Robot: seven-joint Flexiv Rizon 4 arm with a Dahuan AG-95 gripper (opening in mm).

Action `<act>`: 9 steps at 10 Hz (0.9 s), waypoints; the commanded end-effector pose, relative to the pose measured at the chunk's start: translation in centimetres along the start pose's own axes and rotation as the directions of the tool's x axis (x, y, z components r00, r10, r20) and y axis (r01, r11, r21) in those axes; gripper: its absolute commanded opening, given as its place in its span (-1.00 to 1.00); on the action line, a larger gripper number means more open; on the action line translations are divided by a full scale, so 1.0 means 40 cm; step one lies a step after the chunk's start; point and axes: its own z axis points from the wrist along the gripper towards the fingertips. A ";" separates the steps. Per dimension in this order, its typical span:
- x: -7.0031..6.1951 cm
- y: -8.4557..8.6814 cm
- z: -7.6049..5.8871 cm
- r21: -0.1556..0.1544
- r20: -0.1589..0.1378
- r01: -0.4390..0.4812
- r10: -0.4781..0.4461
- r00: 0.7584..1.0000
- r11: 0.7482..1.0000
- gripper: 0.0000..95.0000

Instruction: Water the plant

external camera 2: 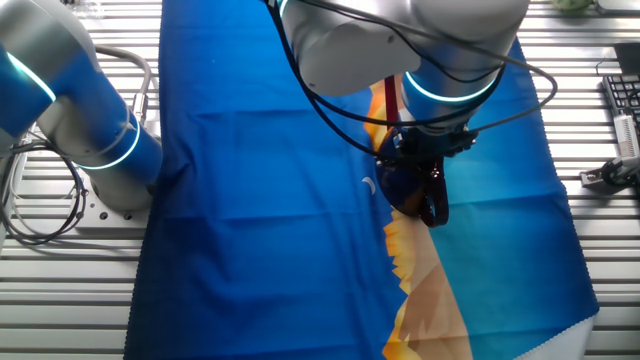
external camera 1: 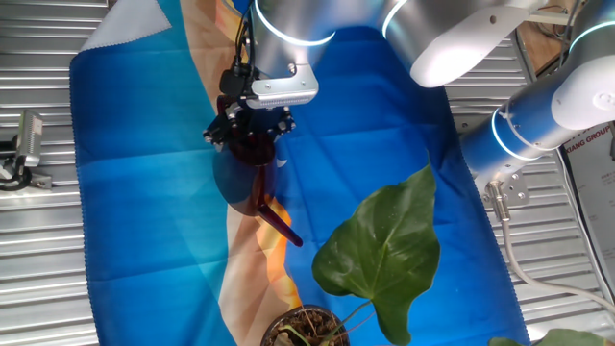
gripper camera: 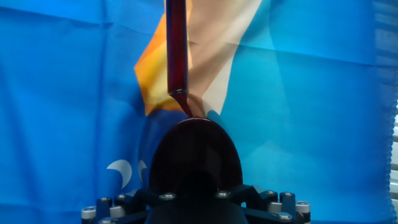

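Note:
The plant stands at the bottom right of one fixed view, with a large glossy heart-shaped leaf (external camera 1: pixel 384 248) and a round pot of dark soil (external camera 1: pixel 306 329) cut off by the frame edge. It is out of the other two views. My gripper (external camera 1: pixel 252 127) is shut on the dark red translucent watering can (external camera 1: pixel 252 161). The can's long spout (external camera 1: pixel 279 223) points toward the pot and ends a short way from it. In the other fixed view the gripper (external camera 2: pixel 425 150) holds the can (external camera 2: pixel 412 190) over the cloth. The hand view shows the can's body (gripper camera: pixel 194 155) and spout (gripper camera: pixel 176 50) ahead of the gripper (gripper camera: pixel 194 199).
A blue cloth (external camera 1: pixel 144 192) with an orange and beige streak covers the slatted metal table. The arm's base (external camera 1: pixel 519 135) stands at the right edge. A metal clamp (external camera 1: pixel 24 144) lies off the cloth at the left. A keyboard (external camera 2: pixel 625 100) shows in the other fixed view.

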 end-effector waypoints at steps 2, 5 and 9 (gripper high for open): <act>0.000 0.001 0.001 0.001 0.003 0.001 -0.001 1.000 1.000 1.00; 0.000 0.001 0.003 0.004 0.007 -0.002 0.002 1.000 1.000 1.00; 0.000 0.001 0.004 0.005 0.013 -0.002 0.002 1.000 1.000 1.00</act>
